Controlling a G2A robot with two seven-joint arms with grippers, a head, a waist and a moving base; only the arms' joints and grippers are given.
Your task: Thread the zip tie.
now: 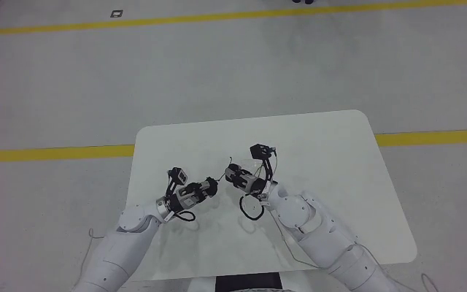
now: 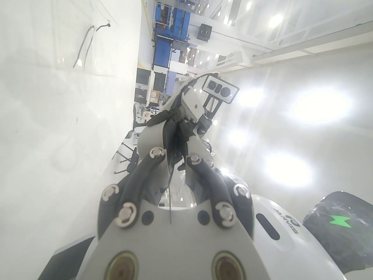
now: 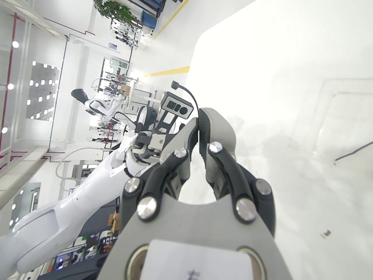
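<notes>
Table (image 1: 328, 160), white, has above its middle the left gripper (image 2: 174, 147) closed on the black zip tie (image 2: 170, 205), whose long axis points straight at the right gripper (image 3: 199, 135) just opposite, itself closed on the curved end near the head (image 3: 174, 84).

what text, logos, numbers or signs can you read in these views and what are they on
Lettering on the white arm casing: a brand mark, not quoted.
Green bolt sign on a black cover: a symbol, no words.
White label on the right wrist plate: cut off, unreadable.
Floor marker beyond the table: too small to read.
</notes>
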